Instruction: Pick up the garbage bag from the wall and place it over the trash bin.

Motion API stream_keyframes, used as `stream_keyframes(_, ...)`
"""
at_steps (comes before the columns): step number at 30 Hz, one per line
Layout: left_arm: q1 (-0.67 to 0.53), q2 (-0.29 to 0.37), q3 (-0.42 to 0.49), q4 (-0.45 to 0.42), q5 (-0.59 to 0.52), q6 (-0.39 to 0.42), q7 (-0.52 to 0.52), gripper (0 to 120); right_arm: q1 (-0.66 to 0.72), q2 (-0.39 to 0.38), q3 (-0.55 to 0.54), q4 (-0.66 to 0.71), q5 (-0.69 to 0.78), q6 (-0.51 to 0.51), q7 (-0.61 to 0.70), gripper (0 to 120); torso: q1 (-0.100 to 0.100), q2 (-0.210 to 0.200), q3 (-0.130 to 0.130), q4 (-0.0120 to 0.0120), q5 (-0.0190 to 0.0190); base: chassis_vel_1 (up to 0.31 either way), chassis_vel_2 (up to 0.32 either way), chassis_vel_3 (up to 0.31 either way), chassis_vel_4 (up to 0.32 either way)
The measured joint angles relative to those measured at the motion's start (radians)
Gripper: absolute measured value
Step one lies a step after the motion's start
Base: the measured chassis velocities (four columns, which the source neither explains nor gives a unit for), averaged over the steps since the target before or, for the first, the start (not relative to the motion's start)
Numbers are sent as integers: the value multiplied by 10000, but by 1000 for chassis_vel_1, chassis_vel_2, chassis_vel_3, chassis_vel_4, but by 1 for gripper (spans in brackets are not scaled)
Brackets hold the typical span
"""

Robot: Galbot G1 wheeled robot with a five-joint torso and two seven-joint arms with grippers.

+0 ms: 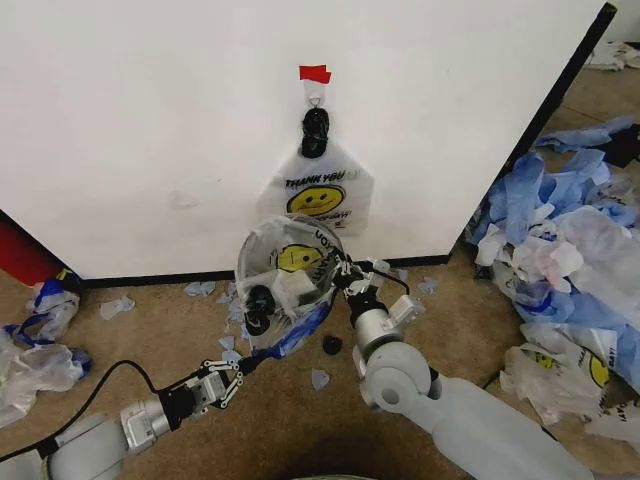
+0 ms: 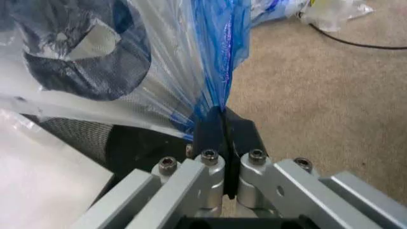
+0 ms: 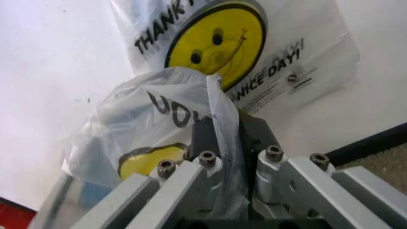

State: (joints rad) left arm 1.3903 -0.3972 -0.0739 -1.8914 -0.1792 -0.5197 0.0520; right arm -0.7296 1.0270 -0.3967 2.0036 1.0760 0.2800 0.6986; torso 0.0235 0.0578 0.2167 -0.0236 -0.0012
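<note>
A garbage bag (image 1: 290,255) with a yellow smiley is stretched open between my two grippers, low in front of the wall (image 1: 150,120). My left gripper (image 1: 243,365) is shut on the bag's blue edge (image 2: 219,57). The right gripper (image 1: 340,272) is shut on the opposite edge (image 3: 219,109). Black mesh of the trash bin (image 2: 76,136) shows through the plastic, and the bag hangs into the bin's open top. Another smiley bag (image 1: 318,195) hangs from the hook (image 1: 314,98) under red tape (image 1: 314,73), right behind the held one.
A big heap of blue and white bags (image 1: 570,250) lies on the carpet to the right. More bags (image 1: 40,340) lie at the left by a red object (image 1: 20,255). Plastic scraps and a small black piece (image 1: 331,345) litter the floor near the bin.
</note>
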Motion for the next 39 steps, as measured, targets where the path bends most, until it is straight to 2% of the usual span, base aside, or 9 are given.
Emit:
stream_keyframes(3,-69,-209,52,422,112,-115,9,0,-41,85,-68,122,12,-46,117,1,0,0,0,0,-1,0,0,0,0)
stream_keyframes(19,10,-687,76,1323,518,-302,-152,1,-395,187,-459,306,-48,-75,304,1,0,0,0,-1,0,0,0,0,0)
stream_keyframes(23,23,-890,140,1665,541,-347,-213,18,-434,149,-554,321,-82,-73,319,1,0,0,0,1,-1,0,0,0,0)
stream_keyframes(28,61,-868,126,1646,555,-392,-306,27,-455,113,-576,338,-117,-63,323,1,0,0,0,0,-2,0,0,0,0)
stream_keyframes(32,226,-529,-71,1390,510,-409,-455,46,-493,114,-598,227,-206,-31,286,1,0,0,0,-1,1,0,0,0,0)
stream_keyframes(34,264,-490,-101,1353,501,-412,-476,48,-502,116,-602,194,-217,-26,280,1,0,0,0,0,1,0,0,0,0)
stream_keyframes(38,582,-206,-307,1090,474,-414,-625,68,-546,54,-654,22,-259,28,180,1,0,0,0,0,0,0,0,0,0)
stream_keyframes(39,629,-158,-332,1063,471,-414,-642,69,-553,47,-653,2,-261,39,178,1,0,0,0,0,0,0,0,0,0)
